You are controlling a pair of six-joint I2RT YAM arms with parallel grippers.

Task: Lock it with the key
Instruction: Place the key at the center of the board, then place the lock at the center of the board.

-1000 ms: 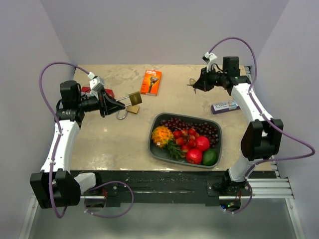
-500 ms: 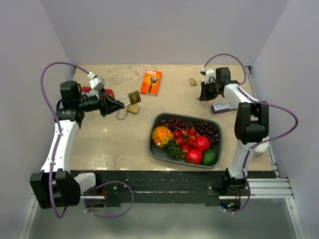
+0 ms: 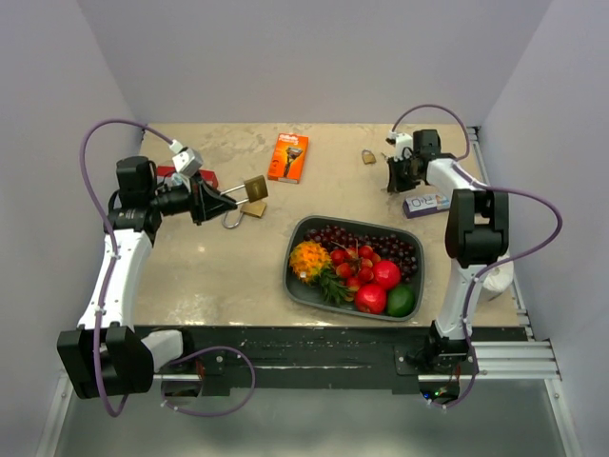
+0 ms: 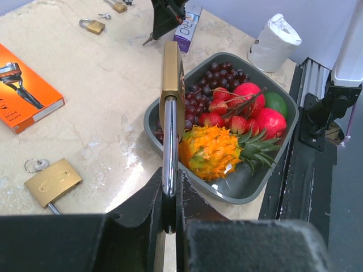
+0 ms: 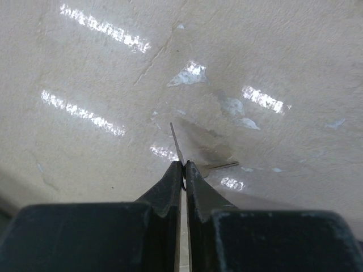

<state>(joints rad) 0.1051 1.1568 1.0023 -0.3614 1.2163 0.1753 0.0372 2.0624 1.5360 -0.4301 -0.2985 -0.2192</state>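
Observation:
My left gripper (image 3: pixel 225 198) is shut on the steel shackle (image 4: pixel 169 141) of a brass padlock (image 3: pixel 255 187) and holds it above the table, body pointing right. In the left wrist view the padlock body (image 4: pixel 172 71) stands edge-on beyond the jaws. My right gripper (image 3: pixel 397 177) is at the far right of the table, pointing down close to the surface. It is shut on a thin silver key (image 5: pixel 177 143) whose blade sticks out past the fingertips. The right gripper also shows in the left wrist view (image 4: pixel 161 24).
A second brass padlock (image 3: pixel 250 209) with a key ring lies on the table under the held one. A small padlock (image 3: pixel 367 157), an orange razor box (image 3: pixel 287 157), a white-purple box (image 3: pixel 428 202) and a grey fruit tray (image 3: pixel 289 276) are on the table.
The right arm has folded back and its gripper has turned down and moved a little right, near the table, still holding the key. The left gripper and padlock have barely moved.

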